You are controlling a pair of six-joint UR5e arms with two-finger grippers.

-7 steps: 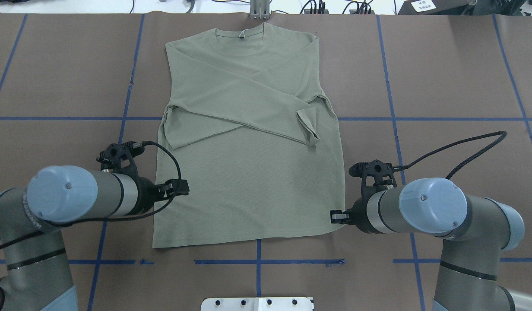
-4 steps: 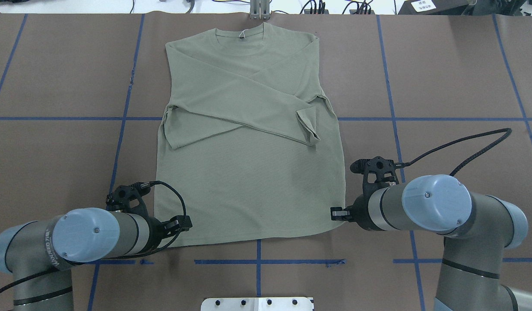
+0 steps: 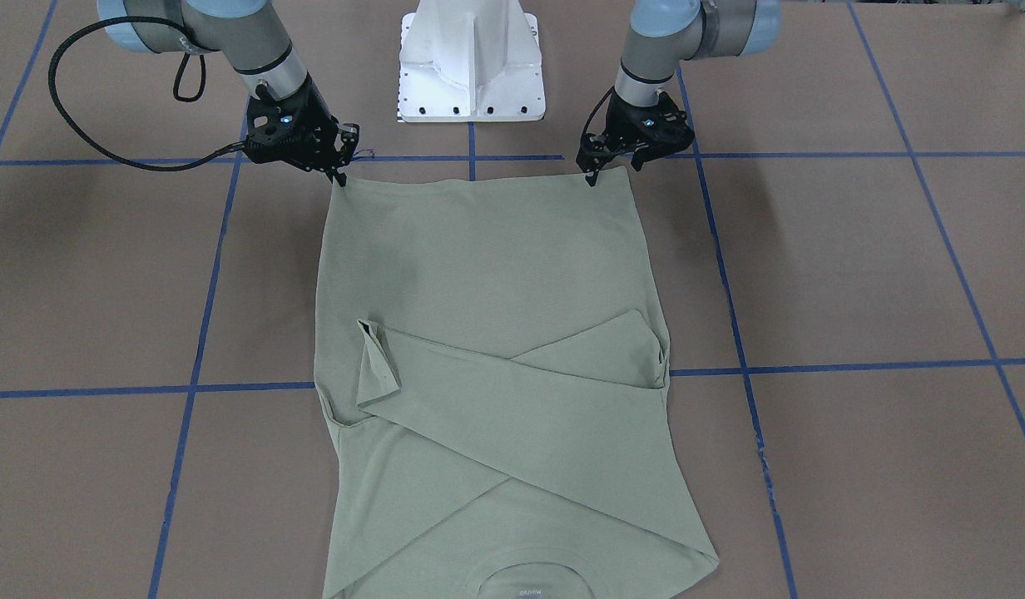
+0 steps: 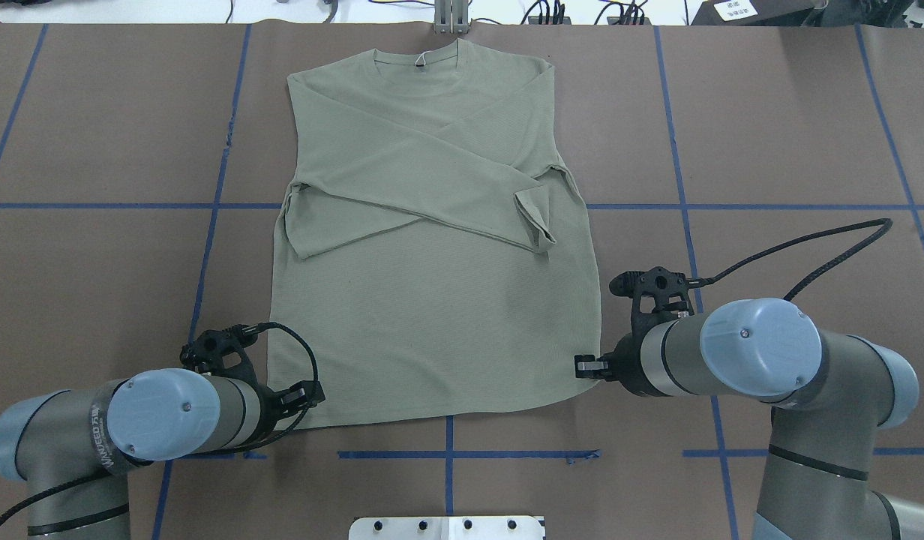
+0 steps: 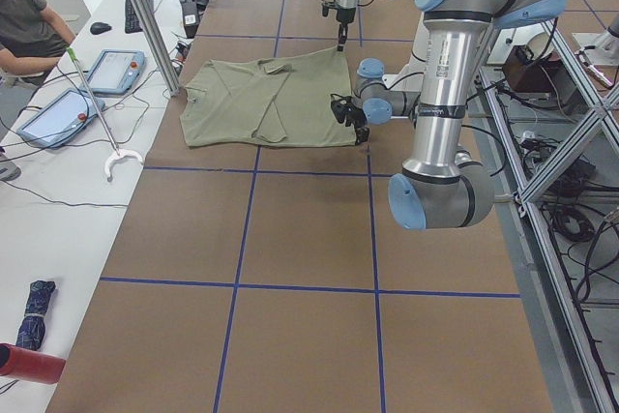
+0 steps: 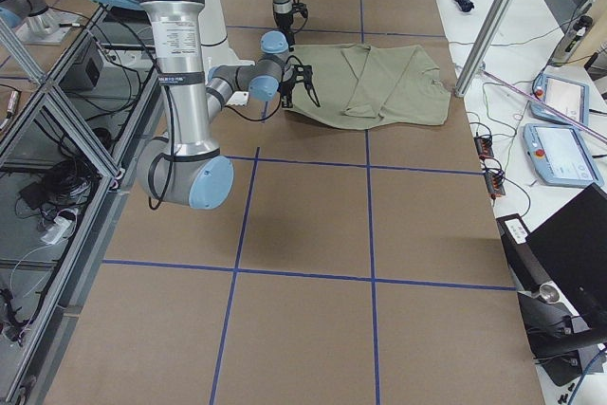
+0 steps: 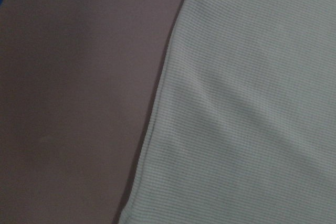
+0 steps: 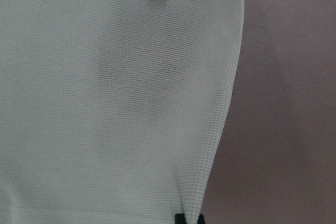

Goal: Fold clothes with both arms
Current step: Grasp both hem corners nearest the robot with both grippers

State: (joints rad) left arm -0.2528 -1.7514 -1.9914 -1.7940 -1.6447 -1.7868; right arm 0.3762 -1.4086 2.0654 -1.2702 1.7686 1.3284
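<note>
The sage-green shirt (image 4: 432, 315) lies flat on the brown table, neck away from me, both sleeves crossed over the chest (image 3: 512, 391). A white tag string shows at the neck (image 4: 423, 57). My left gripper (image 4: 310, 393) is low at the shirt's near left hem corner (image 3: 593, 173). Its wrist view shows only cloth (image 7: 252, 103) and table, no fingers, so it looks open. My right gripper (image 4: 582, 366) is at the near right hem corner (image 3: 339, 173). Its fingertips (image 8: 189, 219) are closed on the hem edge.
The white pedestal (image 4: 447, 527) stands at the near table edge between the arms. Blue tape lines (image 4: 447, 454) cross the table. A metal post (image 4: 451, 15) stands just beyond the neck. An operator (image 5: 29, 16) and tablets (image 5: 58, 113) are at the far side.
My left gripper has moved down the shirt's left edge, from mid-side to the near hem corner. The right gripper has barely moved. The shirt lies as before.
</note>
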